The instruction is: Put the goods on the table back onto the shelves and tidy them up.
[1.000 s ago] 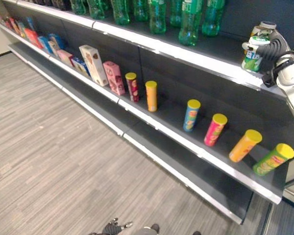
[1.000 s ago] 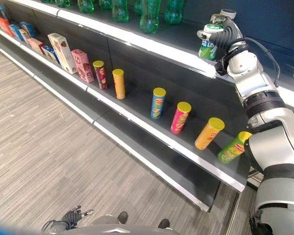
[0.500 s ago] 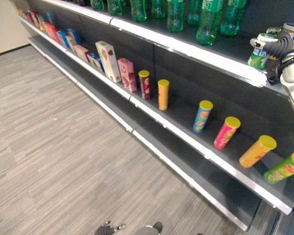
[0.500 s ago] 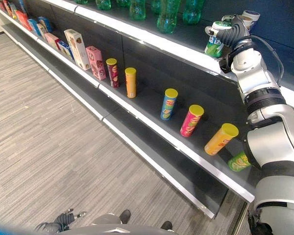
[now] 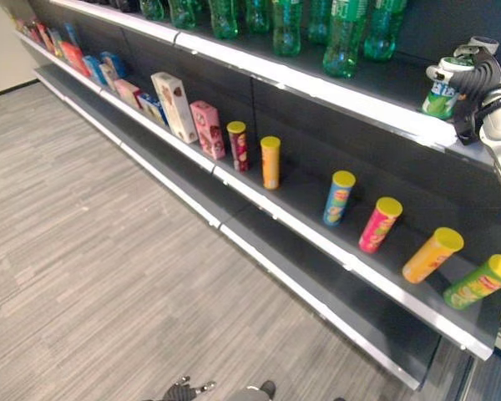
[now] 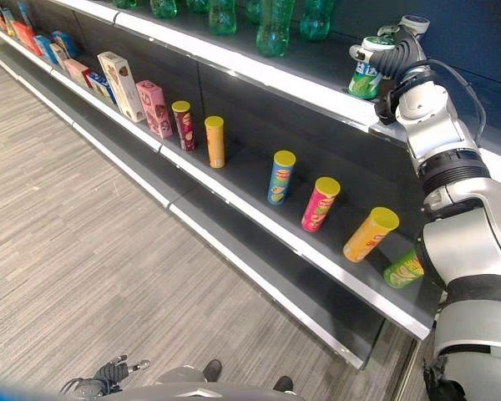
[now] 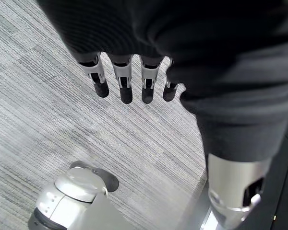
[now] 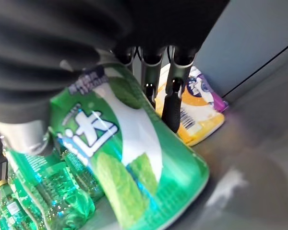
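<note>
Right wrist view: the right hand (image 8: pixel 149 72) has its fingers curled round a green can (image 8: pixel 129 158) at the top shelf (image 6: pixel 317 88) — beside green bottles (image 5: pixel 342 38), with an orange packet (image 8: pixel 197 110) just behind. Left hand (image 7: pixel 129 81) hangs over the floor (image 7: pixel 48 120), fingers straight, holding nothing.
</note>
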Robot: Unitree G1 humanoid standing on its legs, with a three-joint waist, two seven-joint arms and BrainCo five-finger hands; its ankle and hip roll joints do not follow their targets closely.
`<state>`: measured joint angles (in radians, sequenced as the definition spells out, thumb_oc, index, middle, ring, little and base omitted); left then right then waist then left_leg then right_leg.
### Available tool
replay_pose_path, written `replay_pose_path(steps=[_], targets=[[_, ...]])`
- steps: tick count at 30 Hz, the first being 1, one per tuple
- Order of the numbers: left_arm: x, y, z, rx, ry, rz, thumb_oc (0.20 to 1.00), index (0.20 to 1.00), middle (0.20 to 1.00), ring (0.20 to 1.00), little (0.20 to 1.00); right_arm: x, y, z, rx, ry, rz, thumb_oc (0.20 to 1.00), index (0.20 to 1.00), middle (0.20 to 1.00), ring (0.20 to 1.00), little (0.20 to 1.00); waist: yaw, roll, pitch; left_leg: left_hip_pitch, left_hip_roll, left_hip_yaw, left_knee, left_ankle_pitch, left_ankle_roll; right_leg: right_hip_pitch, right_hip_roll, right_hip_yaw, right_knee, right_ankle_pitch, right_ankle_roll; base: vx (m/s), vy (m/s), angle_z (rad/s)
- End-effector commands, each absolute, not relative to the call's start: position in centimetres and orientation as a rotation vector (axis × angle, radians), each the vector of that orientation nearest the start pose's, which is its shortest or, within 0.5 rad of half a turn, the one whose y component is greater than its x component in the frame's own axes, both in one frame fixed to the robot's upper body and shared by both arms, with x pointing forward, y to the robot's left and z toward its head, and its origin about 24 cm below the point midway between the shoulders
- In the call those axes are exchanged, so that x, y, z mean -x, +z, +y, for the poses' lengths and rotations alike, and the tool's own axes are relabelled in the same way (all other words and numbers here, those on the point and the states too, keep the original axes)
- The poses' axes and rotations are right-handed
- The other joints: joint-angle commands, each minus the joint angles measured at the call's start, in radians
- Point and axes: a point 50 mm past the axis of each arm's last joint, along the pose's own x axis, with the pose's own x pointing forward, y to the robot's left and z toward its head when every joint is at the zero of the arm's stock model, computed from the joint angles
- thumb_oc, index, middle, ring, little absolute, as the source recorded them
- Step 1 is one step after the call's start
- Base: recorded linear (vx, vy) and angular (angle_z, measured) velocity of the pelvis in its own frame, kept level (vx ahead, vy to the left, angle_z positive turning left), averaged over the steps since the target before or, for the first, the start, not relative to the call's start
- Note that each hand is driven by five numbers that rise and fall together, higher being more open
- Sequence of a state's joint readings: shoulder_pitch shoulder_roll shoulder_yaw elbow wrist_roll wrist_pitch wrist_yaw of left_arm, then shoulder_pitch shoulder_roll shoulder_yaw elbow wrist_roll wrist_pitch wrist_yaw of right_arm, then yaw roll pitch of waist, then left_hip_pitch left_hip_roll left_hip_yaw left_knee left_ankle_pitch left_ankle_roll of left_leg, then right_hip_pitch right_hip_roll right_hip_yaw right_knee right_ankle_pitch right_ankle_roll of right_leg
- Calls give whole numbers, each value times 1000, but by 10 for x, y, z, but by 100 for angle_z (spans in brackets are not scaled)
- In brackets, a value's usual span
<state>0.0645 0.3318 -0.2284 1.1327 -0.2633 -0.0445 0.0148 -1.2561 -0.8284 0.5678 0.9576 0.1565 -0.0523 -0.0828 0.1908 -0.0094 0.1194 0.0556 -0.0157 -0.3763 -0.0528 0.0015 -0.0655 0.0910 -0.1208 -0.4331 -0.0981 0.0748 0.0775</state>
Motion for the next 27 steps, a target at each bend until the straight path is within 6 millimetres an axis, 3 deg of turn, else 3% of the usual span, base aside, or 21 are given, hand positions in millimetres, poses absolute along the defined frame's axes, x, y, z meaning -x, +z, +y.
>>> replay_pose_path(steps=[1, 2, 3, 9, 10, 11, 13, 16, 17, 23, 24, 27], targets=[[-98, -142, 278, -265, 163, 1115, 1000, 1000, 1000, 1000, 1000, -395, 328, -255, 923, -249, -356, 313, 313, 313, 313, 313, -1, -54, -1, -57, 17, 135, 63, -79, -46, 93, -35, 87, 119, -259, 60, 0, 0, 0], [-98, -142, 278, -265, 163, 1115, 1000, 1000, 1000, 1000, 1000, -395, 328, -255, 923, -249, -356, 313, 313, 313, 313, 313, -1, -54, -1, -57, 17, 135, 63, -79, -46, 93, -35, 87, 119, -259, 60, 0, 0, 0], [-97, -143, 278, -265, 164, 1120, 1000, 1000, 1000, 1000, 1000, -396, 326, -253, 915, -243, -358, 1000, 1000, 1000, 1000, 1000, -2, -53, 0, -58, 18, 137, 63, -80, -44, 92, -36, 89, 119, -258, 61, 0, 0, 0], [-100, -141, 279, -274, 163, 1110, 1000, 1000, 1000, 1000, 1000, -396, 330, -242, 913, -219, -399, 1000, 1000, 1000, 1000, 1000, -11, -53, -1, -52, 20, 146, 63, -84, -41, 93, -37, 98, 119, -258, 61, 0, 4, -1], [-101, -141, 279, -274, 164, 1109, 1000, 1000, 1000, 1000, 1000, -393, 338, -239, 925, -219, -433, 1000, 1000, 1000, 1000, 1000, -14, -53, -2, -51, 20, 149, 63, -85, -41, 92, -37, 101, 119, -257, 62, -2, 34, 0], [-102, -140, 282, -274, 176, 1104, 1000, 1000, 1000, 1000, 1000, -385, 359, -229, 966, -221, -534, 1000, 1000, 1000, 1000, 1000, -24, -55, -3, -48, 22, 156, 61, -87, -39, 91, -38, 108, 117, -253, 64, -3, 34, -1], [-102, -140, 282, -270, 184, 1101, 1000, 1000, 1000, 1000, 1000, -380, 368, -225, 988, -223, -581, 1000, 1000, 1000, 1000, 1000, -29, -55, -2, -47, 22, 160, 61, -87, -39, 90, -39, 112, 117, -251, 66, -3, 26, -7], [-101, -140, 283, -260, 214, 1103, 1000, 1000, 1000, 1000, 1000, -355, 399, -203, 1018, -219, -800, 1000, 1000, 1000, 1000, 1000, -54, -54, -1, -40, 27, 181, 56, -92, -34, 81, -43, 129, 117, -244, 71, -7, 53, -20], [-100, -142, 280, -239, 239, 1103, 1000, 1000, 1000, 1000, 1000, -327, 411, -177, 1020, -173, -1007, 1000, 1000, 1000, 1000, 1000, -84, -49, 2, -33, 34, 209, 57, -102, -25, 70, -47, 159, 115, -238, 75, -3, 75, -37], [-104, -143, 276, -231, 247, 1097, 1000, 1000, 1000, 1000, 1000, -300, 393, -147, 978, -24, -1160, 1000, 1000, 1000, 1000, 1000, -127, -53, 0, -28, 41, 268, 75, -124, -1, 26, -54, 253, 114, -214, 84, -14, 79, -57], [-112, -142, 273, -234, 235, 1078, 1000, 1000, 1000, 1000, 1000, -287, 379, -131, 975, 89, -1204, 1000, 1000, 1000, 1000, 1000, -153, -54, 8, -28, 42, 303, 96, -138, 6, 5, -54, 307, 115, -205, 89, -32, 130, -96], [-126, -137, 270, -245, 208, 1028, 1000, 1000, 1000, 1000, 1000, -266, 360, -115, 997, 247, -1259, 1000, 1000, 1000, 1000, 1000, -187, -54, 13, -20, 46, 367, 116, -161, 17, -34, -52, 391, 123, -187, 97, -34, 159, -117]])
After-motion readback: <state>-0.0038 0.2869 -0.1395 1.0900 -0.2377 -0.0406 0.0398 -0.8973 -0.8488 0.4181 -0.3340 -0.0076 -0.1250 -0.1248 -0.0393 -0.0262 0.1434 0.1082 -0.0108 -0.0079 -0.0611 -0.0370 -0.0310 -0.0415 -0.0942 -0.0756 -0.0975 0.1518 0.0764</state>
